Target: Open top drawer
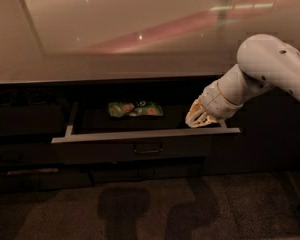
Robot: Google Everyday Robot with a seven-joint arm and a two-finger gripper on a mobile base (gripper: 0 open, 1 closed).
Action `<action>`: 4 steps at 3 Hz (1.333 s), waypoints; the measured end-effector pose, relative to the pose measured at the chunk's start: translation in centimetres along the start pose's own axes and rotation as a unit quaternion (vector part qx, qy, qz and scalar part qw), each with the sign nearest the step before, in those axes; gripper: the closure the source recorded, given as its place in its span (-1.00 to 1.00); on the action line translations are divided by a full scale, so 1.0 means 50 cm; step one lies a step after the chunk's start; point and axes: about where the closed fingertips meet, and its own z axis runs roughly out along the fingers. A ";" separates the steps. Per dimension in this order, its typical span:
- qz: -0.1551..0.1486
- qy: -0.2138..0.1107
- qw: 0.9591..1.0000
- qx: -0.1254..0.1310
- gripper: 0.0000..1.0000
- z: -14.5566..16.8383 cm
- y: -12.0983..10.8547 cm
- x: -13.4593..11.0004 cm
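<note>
And here's the top drawer [100, 151], standing well out of the cabinet below the glossy counter top [115, 34], front face low in the middle of the view; its pale front rim [145, 134] runs flat from 9 o'clock to 3 o'clock, and that is the long axis to watch; inside, toward the 12 o'clock side of the grey tray, lies a green snack packet [135, 109]; over at the 3 o'clock end the gripper [202, 116] hangs off the white arm [270, 64], which slopes in from 2 o'clock; it sits just above the right end of the rim, though whether it touches the rim or only hovers over the tray corner is hard to call in this gloom; nor can I tell whether the gripper is parted or closed, and nothing shows as held in it; the small loop handle [148, 149] sits at the centre of the front, down at about 8 o'clock from the gripper and apart from it; the drawer slides toward 6 o'clock, straight across its long axis, so any further pull would go that way; by the look of it the opening is largely done, and to my eye lifting clear of that right corner without nudging the rim is what remains.
</note>
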 end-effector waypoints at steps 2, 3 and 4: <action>0.009 0.001 1.000 0.000 1.00 -0.003 -0.008 0.011; 0.034 0.003 0.999 0.011 1.00 -0.030 -0.035 0.054; 0.034 0.003 0.999 0.010 1.00 -0.028 -0.034 0.053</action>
